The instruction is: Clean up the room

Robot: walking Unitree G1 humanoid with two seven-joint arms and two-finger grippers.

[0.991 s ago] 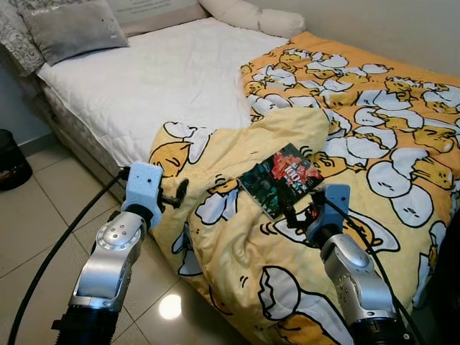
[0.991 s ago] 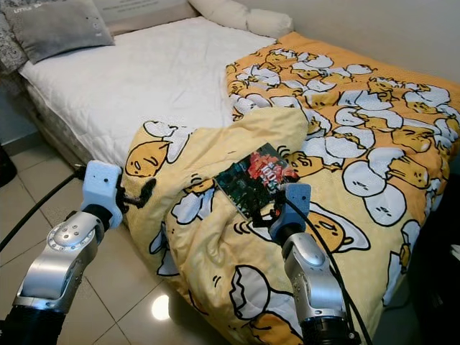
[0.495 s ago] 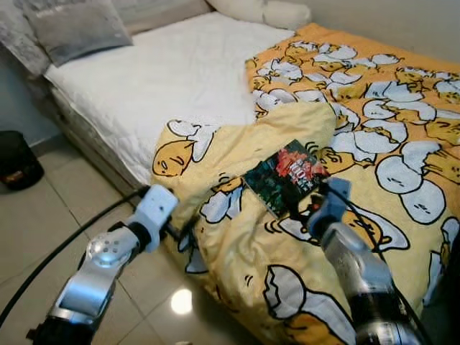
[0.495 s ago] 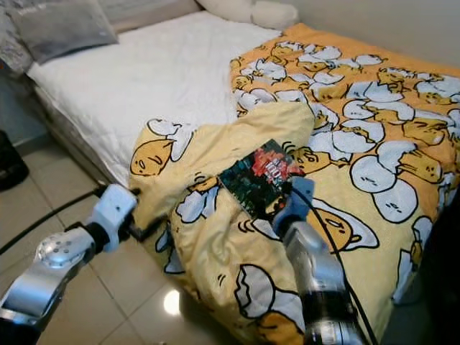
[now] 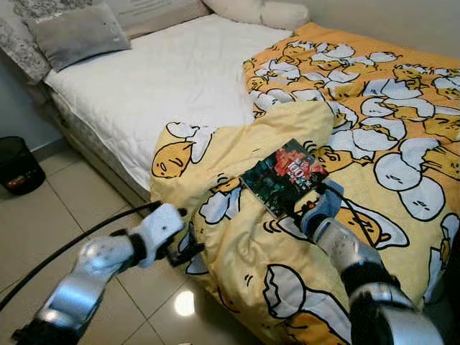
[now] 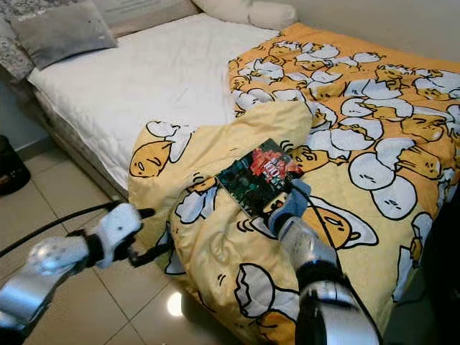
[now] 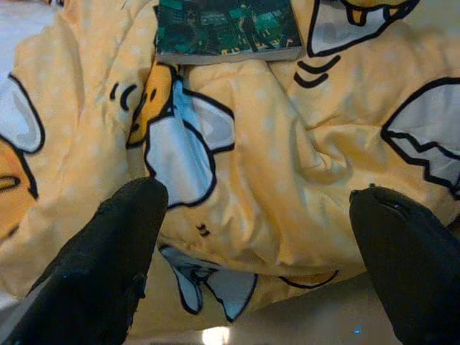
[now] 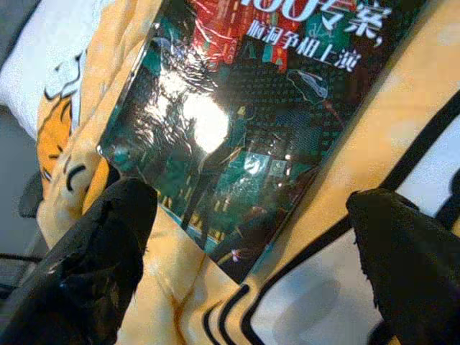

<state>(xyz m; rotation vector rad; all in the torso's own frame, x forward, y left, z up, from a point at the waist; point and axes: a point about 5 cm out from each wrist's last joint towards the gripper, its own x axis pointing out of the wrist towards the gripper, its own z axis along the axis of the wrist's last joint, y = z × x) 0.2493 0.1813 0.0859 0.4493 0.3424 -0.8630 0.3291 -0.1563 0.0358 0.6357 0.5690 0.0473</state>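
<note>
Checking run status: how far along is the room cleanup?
Nothing looks done yet. The book still lies on the rumpled yellow duvet. In hand: right claw open, poised over the book's corner; left claw open at the duvet's hanging edge. Left: lifting the book, straightening the duvet.

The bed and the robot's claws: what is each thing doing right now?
Book: closed, lying flat on the duvet.
Yellow duvet: rumpled, its corner folded back, hanging over the bed's edge.
White mattress pad: uncovered.
Grey pillow: at the head of the bed.
Right gripper: open, at the book's near corner.
Left gripper: open, beside the hanging duvet.
Black bin: standing on the floor.
</note>
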